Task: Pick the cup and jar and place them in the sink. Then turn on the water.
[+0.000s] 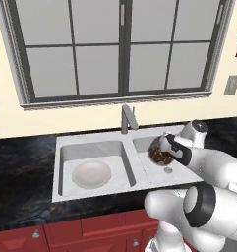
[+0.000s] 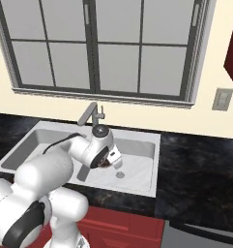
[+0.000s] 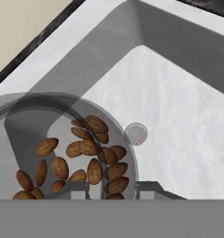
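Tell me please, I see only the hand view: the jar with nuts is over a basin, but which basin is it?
Observer: The right one. The jar hangs above the sink's right basin, near its drain.
Operator: Is something in the other basin?
Observer: Yes, a round white dish lies in the left basin.
Operator: Is the water running?
Observer: No stream comes from the faucet.
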